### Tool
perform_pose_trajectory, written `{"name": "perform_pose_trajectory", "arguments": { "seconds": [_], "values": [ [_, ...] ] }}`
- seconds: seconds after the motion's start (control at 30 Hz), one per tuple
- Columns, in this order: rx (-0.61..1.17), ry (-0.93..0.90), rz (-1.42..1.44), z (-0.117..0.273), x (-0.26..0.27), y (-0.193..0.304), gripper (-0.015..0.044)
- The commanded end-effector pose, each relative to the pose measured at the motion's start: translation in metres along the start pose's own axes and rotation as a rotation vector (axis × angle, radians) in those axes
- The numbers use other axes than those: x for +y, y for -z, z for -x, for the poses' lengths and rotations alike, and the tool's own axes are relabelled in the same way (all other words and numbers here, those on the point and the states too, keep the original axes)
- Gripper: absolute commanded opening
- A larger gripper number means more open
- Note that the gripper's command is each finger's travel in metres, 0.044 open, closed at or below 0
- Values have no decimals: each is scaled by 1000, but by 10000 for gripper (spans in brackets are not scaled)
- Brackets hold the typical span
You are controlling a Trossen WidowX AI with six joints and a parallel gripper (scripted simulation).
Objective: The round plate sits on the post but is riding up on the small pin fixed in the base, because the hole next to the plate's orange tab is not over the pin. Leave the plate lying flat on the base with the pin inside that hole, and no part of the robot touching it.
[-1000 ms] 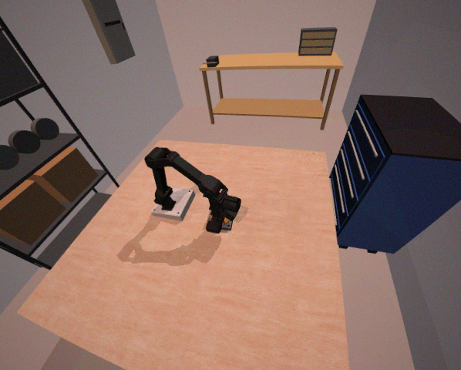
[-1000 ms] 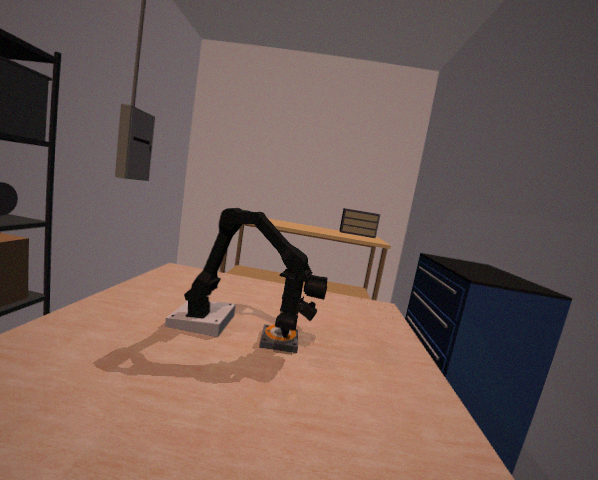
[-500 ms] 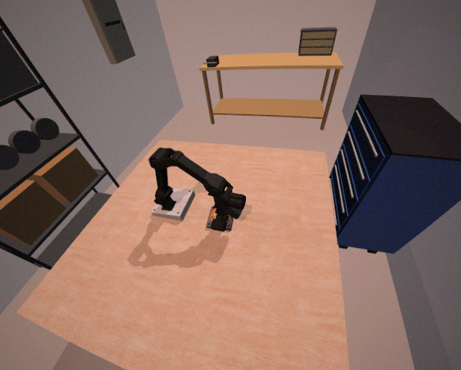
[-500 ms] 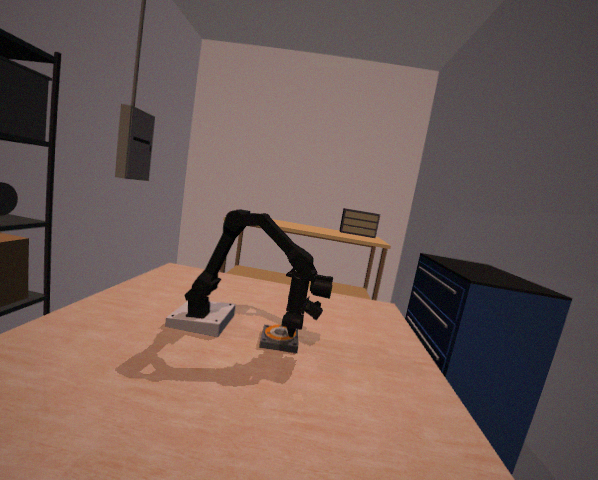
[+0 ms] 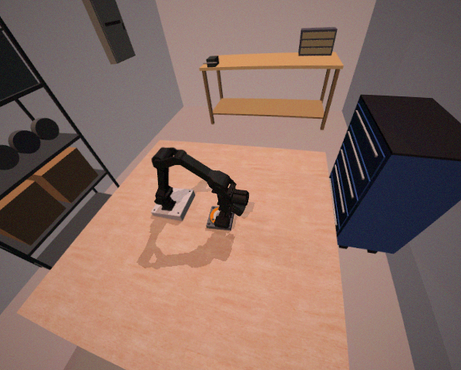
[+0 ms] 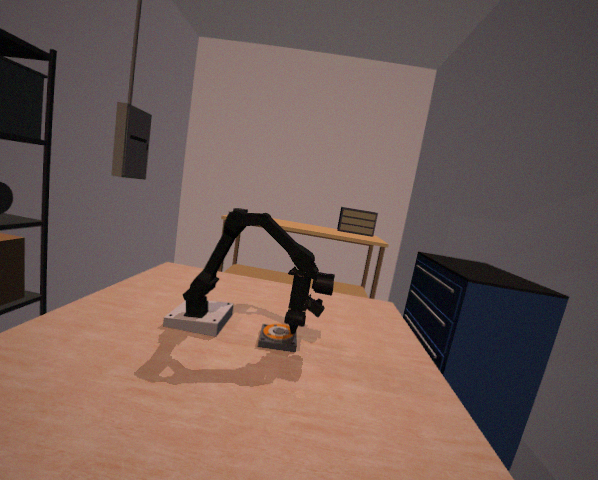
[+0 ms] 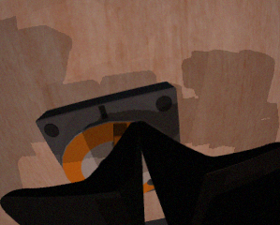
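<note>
The round plate (image 5: 213, 216) (image 6: 269, 332) (image 7: 72, 160), an orange ring with a pale middle, sits on the dark square base (image 6: 276, 345) (image 7: 130, 105). My gripper (image 6: 293, 331) (image 7: 137, 127) is shut with nothing between its fingers. Its tips point down at the plate's edge, over the right side in the exterior view; whether they touch it I cannot tell. A dark orange square, seemingly the tab (image 7: 119, 129), lies in shadow just left of the tips in the wrist view. The fingers hide much of the plate. I cannot make out the pin, or whether the plate lies flat.
The arm's pale mounting block (image 5: 186, 199) (image 6: 201, 324) stands left of the base on the wooden table (image 5: 223, 302) (image 6: 268, 423). A blue drawer cabinet (image 5: 405, 199) (image 6: 511, 335) stands beyond the table's right edge. Shelving is at the left and a workbench (image 5: 262, 61) at the back.
</note>
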State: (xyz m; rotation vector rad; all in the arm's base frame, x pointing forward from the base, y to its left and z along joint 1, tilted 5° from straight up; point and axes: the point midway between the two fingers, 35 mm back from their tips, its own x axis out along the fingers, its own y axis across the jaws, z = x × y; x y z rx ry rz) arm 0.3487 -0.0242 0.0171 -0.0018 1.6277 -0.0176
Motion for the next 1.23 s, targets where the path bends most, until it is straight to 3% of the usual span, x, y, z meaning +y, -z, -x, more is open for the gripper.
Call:
{"name": "perform_pose_trajectory", "arguments": {
  "seconds": [0.0, 0.3, 0.6, 1.2],
  "values": [
    [1, -4, 1, 0, 5, -1, 0],
    [1, -5, 1, 0, 12, -3, 0],
    [1, -5, 1, 45, 10, 0, 0],
    [6, -1, 4, 37, 10, -1, 0]
  ]
}}
